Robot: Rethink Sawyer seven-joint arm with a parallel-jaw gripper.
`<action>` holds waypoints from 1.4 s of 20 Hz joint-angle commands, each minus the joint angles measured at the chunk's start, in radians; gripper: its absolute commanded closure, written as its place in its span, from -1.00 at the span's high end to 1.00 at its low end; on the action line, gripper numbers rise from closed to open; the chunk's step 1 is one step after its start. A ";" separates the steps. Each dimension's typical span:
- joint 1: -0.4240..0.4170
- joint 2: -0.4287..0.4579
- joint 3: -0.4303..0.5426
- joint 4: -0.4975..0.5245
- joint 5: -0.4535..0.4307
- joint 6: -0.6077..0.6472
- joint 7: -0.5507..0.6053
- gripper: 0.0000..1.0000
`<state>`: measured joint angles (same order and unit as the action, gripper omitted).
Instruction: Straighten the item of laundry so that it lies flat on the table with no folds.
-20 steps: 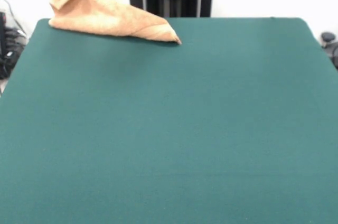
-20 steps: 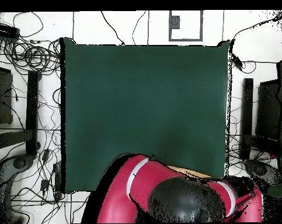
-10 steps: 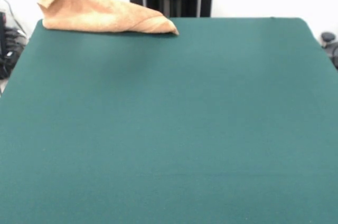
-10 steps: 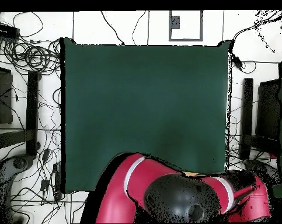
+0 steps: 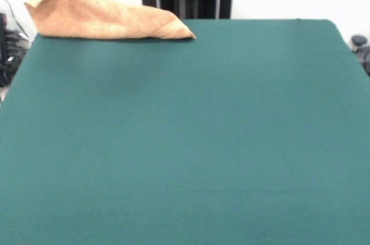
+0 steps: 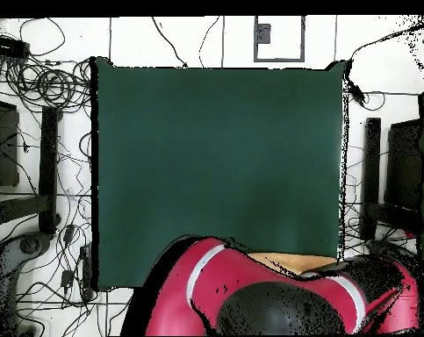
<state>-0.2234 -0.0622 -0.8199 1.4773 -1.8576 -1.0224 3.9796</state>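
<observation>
- We're in a robotics lab: a green felt table (image 6: 215, 158) on a white floor.
- Cables (image 6: 39, 83) sprawl everywhere around us.
- A red robot arm (image 6: 206, 281) looms below.

You see the towel (image 5: 104, 14) at the upper left of the front frame as soft cloth, golden-tan, with a rough, nubbly terry pile and no shine. The desk (image 5: 185, 141) wears a dark green felt-like cover, matt and even, smooth to the eye with a faint fuzzy grain. In the overhead frame, lower middle, the arm (image 6: 206, 281) shows glossy red shells beside dull black parts, hard like moulded plastic.
</observation>
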 commanded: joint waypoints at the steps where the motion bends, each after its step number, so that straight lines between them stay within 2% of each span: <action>1: 0.098 0.019 0.019 -0.068 0.019 0.005 0.250 -1.00; 7: 0.141 0.027 -0.018 -0.038 0.004 -0.050 0.297 -1.00; 17: 0.112 0.064 -0.023 -0.123 0.008 -0.066 0.348 -1.00; 19: 0.101 0.053 -0.010 -0.131 0.024 -0.047 0.308 -1.00; 24: 0.061 -0.023 0.037 -0.140 0.129 0.070 0.134 -1.00; 28: 0.043 -0.031 0.052 -0.155 0.164 0.088 0.097 -1.00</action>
<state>-0.1698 -0.0939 -0.9112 1.4126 -1.7941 -1.0226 3.9796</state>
